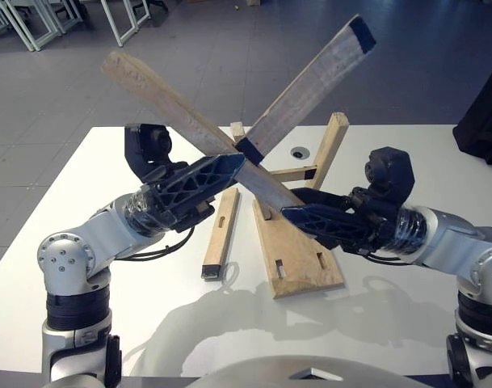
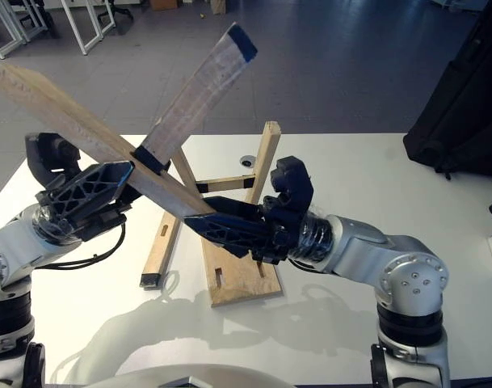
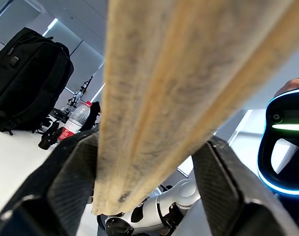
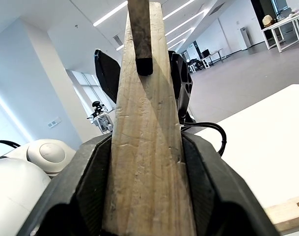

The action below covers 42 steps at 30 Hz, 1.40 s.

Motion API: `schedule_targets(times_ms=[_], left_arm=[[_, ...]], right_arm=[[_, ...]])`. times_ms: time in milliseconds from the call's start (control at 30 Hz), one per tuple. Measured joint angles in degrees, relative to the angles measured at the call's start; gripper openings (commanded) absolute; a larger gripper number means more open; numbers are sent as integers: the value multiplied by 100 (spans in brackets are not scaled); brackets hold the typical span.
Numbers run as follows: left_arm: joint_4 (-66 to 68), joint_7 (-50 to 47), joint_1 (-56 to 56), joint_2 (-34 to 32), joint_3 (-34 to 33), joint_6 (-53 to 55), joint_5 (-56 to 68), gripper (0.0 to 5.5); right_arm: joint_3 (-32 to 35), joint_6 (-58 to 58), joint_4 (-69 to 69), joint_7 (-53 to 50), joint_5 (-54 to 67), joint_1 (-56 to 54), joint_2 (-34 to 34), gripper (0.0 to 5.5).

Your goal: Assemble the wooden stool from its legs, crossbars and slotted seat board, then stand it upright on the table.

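Note:
A wooden leg and a crossbar joined to it are in the air above the white table (image 1: 391, 153). My left gripper (image 1: 236, 166) is shut on the lower, black-taped end of the taped crossbar (image 1: 310, 81), which slants up to the right. My right gripper (image 1: 292, 212) is shut on the lower end of the plain leg (image 1: 165, 93), which slants up to the left. Below them the slotted seat board (image 1: 298, 250) lies flat on the table. Behind it, another leg (image 1: 330, 145) leans upright with a crossbar (image 1: 292, 173) attached. A further leg (image 1: 222, 230) lies flat on the table to the left of the board.
A round cable hole (image 1: 300, 152) sits in the table behind the parts. A black cable (image 1: 161, 252) loops under my left arm. A black backpack (image 2: 464, 97) stands beyond the table's right side. Metal frames (image 1: 35, 20) stand on the floor far back.

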<state>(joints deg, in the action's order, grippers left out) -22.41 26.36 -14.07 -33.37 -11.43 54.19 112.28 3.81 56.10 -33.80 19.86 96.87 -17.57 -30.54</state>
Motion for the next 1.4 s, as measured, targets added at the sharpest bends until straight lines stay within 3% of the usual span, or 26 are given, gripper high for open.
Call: schedule_targets(times_ms=[167, 333, 433, 600, 800, 1067, 1400], left_arm=[[-66, -152, 30, -71, 81, -85, -61, 244], [-163, -342, 109, -70, 149, -329, -240, 219], [-153, -337, 111, -26, 99, -511, -533, 204], [-408, 63, 382, -187, 72, -1052, -2791, 204], [-1109, 1105, 923, -429, 944, -1780, -5247, 204], [-354, 2965, 1534, -362, 1677, -3295, -7064, 204], [546, 3185, 1557, 363, 2019, -4082, -7813, 204]], right_arm=[[-106, -91, 57, 162, -87, 53, -157, 202], [-115, -171, 389, -130, 358, 9, -246, 325], [255, -172, 560, -12, 226, 103, -677, 366], [793, -440, 1329, 312, -1127, 493, -1135, 366], [830, -852, 1464, 480, -2390, 1303, -922, 366], [688, -971, 1495, 753, -3204, 1616, -619, 366], [475, -924, 1754, 1068, -3622, 1355, -477, 366]])
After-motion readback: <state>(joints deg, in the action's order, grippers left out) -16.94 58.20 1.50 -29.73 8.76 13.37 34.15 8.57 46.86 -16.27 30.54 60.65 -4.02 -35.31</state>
